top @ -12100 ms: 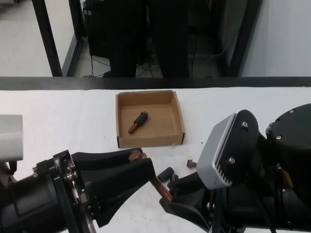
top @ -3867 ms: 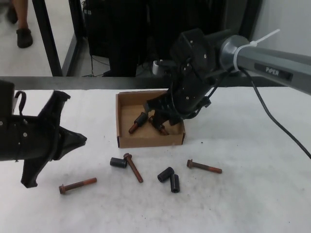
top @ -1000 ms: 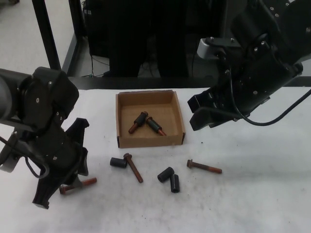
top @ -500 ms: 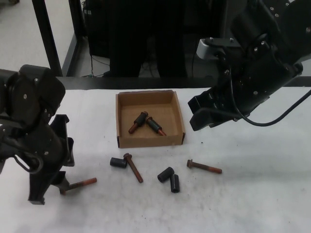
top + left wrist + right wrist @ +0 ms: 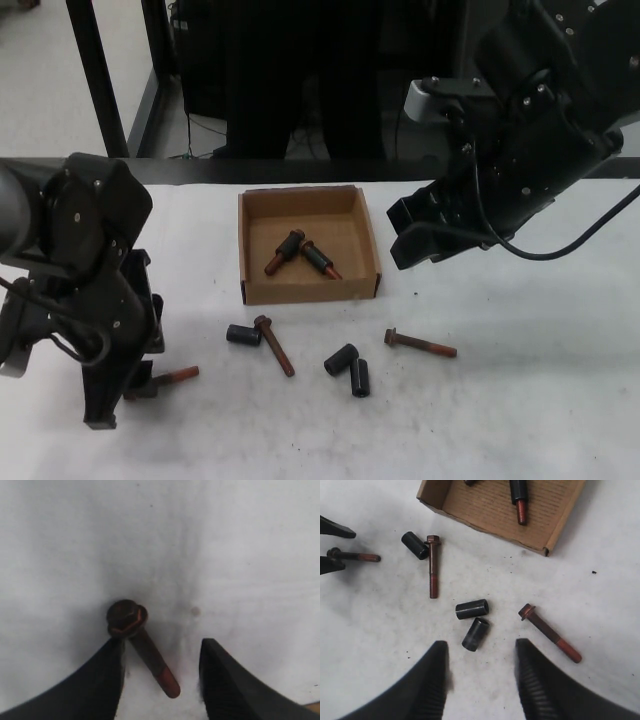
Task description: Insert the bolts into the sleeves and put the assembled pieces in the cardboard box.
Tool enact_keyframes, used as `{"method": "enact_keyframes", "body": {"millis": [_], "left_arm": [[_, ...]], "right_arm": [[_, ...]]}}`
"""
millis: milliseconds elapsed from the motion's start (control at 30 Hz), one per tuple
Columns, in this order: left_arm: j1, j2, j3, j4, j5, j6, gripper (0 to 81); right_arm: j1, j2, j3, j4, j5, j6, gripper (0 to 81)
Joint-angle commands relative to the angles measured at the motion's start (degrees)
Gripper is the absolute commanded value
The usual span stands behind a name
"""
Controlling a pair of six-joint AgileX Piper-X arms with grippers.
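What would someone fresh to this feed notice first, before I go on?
The left gripper sits open and low at the bench's left front, with a bolt lying between its fingers. At mid-bench the cardboard box already holds two assembled pieces. Loose sleeves and loose bolts lie in front of it, and the right gripper hangs open, high up at the box's right.

Black arms [image 5: 90, 270], black cable [image 5: 590, 222], tapered black left hand [image 5: 162, 645].

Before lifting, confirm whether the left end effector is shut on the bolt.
No; the left end effector is open, straddling the bolt, which lies on the white bench.
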Motion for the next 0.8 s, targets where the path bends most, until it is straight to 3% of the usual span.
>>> {"method": "enact_keyframes", "body": {"millis": [0, 767], "left_arm": [[-0.2, -0.03, -0.46, 1.23, -1.66, -0.39, 44.7], [-0.2, 6.44, -0.46, -5.16, -1.68, -1.0, 43.1]], "right_arm": [[-0.15, -0.89, -0.17, -0.05, -0.8, -0.54, 40.5], [-0.15, -0.89, -0.17, 0.12, -0.8, -0.72, 40.5]]}}
